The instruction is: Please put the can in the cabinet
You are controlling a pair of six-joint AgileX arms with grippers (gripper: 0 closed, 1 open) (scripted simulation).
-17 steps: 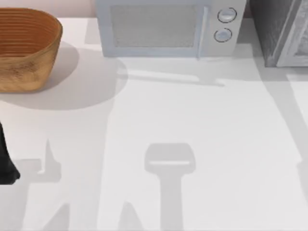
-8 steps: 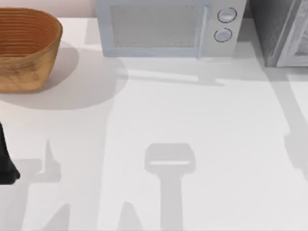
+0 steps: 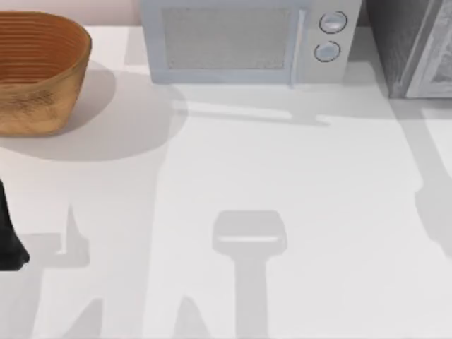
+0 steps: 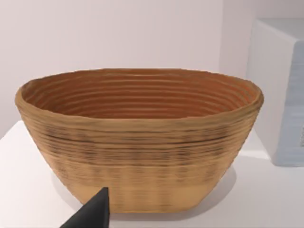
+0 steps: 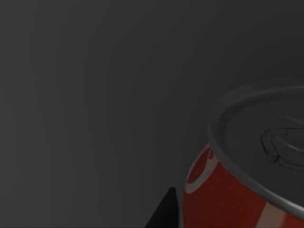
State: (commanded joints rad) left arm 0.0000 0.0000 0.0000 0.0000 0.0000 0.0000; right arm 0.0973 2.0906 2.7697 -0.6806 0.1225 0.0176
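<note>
Starting at the top view's left edge, the left arm [image 3: 10, 236] shows as a dark shape low beside the white bench [image 3: 282, 169], parked. A black tip of the left claw [image 4: 92, 213] pokes up in front of the basket in the left wrist view; whether that claw is spread or closed I cannot tell.

At the far left corner of the bench stands a woven wicker basket [image 3: 39, 70], oval, ribbed inside and bare of contents as the left wrist view shows it [image 4: 137, 142].

Right of the basket, along the far edge, sits a light grey microwave [image 3: 240, 42] with a mesh door and two round knobs [image 3: 330, 35] stacked on its right side. Its pale side wall also shows beside the basket in the left wrist view [image 4: 280, 95].

Farther right, at the far right corner, is the dark grey speckled cabinet [image 3: 395, 42] with a paler framed door panel [image 3: 434, 56] at an angle to its body.

The right wrist view is dim. In it the can [image 5: 237, 190], red with white lettering and a silver top with its pull tab, stands close before a plain dark grey surface. A black tip of the right claw [image 5: 164, 211] lies just beside the can's wall; I cannot tell whether it grips the can.
</note>
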